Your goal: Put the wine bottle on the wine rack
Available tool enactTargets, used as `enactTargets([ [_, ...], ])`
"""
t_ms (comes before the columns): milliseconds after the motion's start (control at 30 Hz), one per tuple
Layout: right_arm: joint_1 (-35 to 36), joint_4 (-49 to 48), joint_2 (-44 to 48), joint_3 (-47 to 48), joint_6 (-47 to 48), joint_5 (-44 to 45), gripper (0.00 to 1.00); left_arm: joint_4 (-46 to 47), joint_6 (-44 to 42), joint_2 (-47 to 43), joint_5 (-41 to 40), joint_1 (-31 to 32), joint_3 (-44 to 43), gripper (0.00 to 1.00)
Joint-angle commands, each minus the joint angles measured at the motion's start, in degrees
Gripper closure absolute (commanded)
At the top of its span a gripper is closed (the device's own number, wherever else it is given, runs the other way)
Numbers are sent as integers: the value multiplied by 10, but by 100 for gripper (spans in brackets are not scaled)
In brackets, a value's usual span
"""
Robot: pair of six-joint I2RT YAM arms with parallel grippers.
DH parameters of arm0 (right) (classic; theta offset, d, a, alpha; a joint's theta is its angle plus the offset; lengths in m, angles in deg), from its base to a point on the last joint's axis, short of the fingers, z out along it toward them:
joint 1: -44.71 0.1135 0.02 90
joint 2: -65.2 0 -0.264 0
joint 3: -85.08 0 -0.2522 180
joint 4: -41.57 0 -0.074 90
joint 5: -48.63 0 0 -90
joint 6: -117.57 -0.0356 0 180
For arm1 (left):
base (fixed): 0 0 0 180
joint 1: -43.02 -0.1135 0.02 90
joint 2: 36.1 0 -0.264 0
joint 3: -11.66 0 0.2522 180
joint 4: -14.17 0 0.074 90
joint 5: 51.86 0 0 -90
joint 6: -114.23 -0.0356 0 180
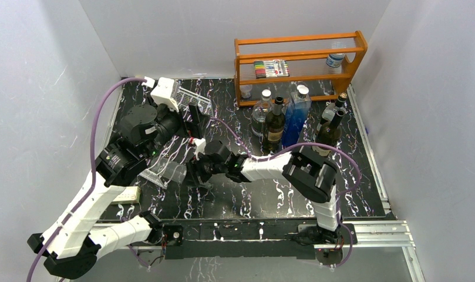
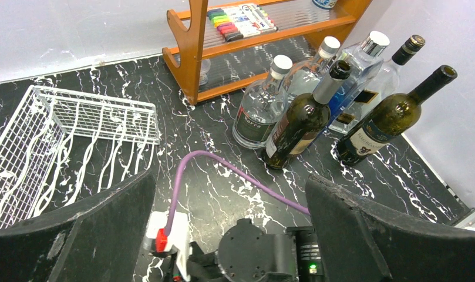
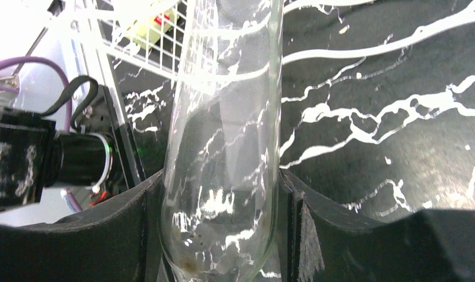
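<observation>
My right gripper [image 3: 223, 235] is shut on a clear glass wine bottle [image 3: 223, 135], its pads [image 3: 138, 229] pressed to both sides of the wide body. From above, the bottle [image 1: 163, 171] lies nearly level just over the table, left of centre, with the right gripper [image 1: 194, 171] at its right end. The white wire wine rack [image 1: 195, 100] lies at the back left, and its grid [image 2: 59, 132] also shows in the left wrist view. My left gripper [image 1: 194, 120] hangs open and empty between rack and bottle, fingers [image 2: 352, 229] wide apart above the right arm's wrist.
An orange wooden shelf [image 1: 299, 59] with a pack of markers [image 1: 271, 69] stands at the back. Before it stands a group of upright bottles: a clear one [image 1: 260, 114], dark ones [image 1: 275, 124] [image 1: 330, 132] and a blue one [image 1: 296, 114]. A purple cable [image 2: 223, 170] crosses the table.
</observation>
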Motion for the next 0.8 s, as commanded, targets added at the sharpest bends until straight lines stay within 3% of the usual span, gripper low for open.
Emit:
enactTargets([
  [0, 15, -99, -25, 69, -20, 38, 100, 1, -1, -14, 10, 1, -20, 2],
  [400, 17, -110, -102, 145, -57, 74, 100, -3, 4, -6, 7, 1, -18, 2],
  [767, 20, -50, -148, 218, -75, 105, 100, 2, 13, -1, 16, 1, -15, 2],
])
